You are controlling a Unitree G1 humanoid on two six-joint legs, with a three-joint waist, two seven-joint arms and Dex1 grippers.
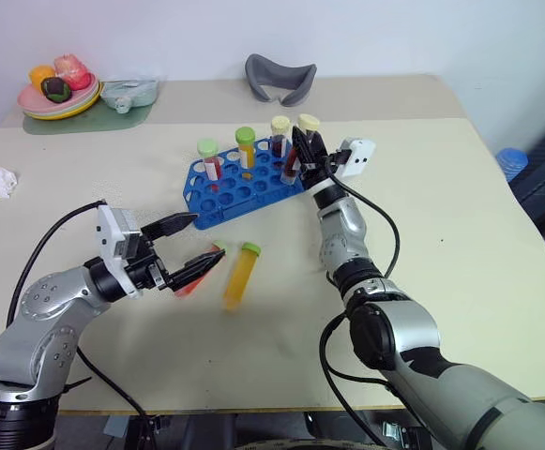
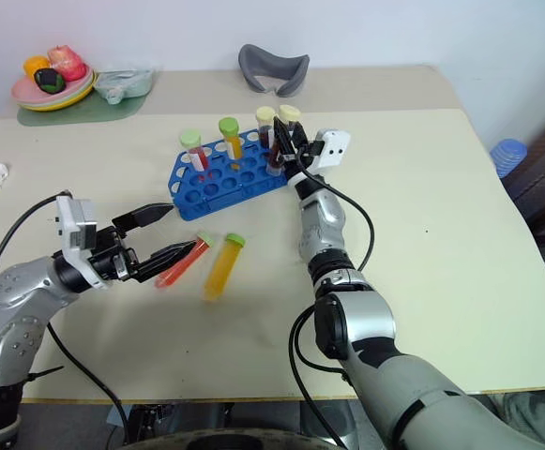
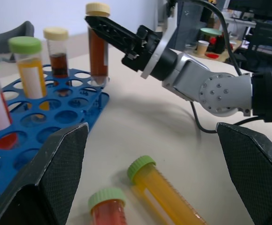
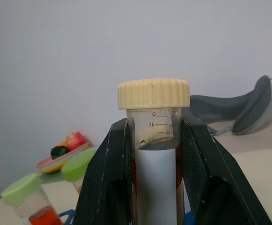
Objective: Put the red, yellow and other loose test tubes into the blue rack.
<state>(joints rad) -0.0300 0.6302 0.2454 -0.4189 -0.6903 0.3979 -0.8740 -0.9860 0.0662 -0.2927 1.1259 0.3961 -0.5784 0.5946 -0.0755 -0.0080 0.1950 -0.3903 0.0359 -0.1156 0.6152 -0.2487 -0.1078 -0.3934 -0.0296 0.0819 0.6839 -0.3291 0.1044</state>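
The blue rack [image 1: 239,192] stands mid-table and holds a red tube [image 1: 208,159], a yellow tube [image 1: 246,150] and a brown tube [image 1: 280,136]. My right gripper [image 1: 305,150] is shut on another cream-capped brown tube [image 3: 98,44], upright, with its lower end at the rack's right end. The same tube [image 4: 157,136] sits clamped between the fingers in the right wrist view. A loose red tube [image 3: 110,208] and a loose yellow tube [image 1: 239,275], both green-capped, lie on the table in front of the rack. My left gripper [image 1: 209,236] hovers open well above the table.
A plate of toy fruit [image 1: 58,94] and a green tray [image 1: 127,94] sit at the back left. A grey curved object [image 1: 280,80] lies at the back centre. Crumpled white paper [image 1: 2,183] rests near the left edge.
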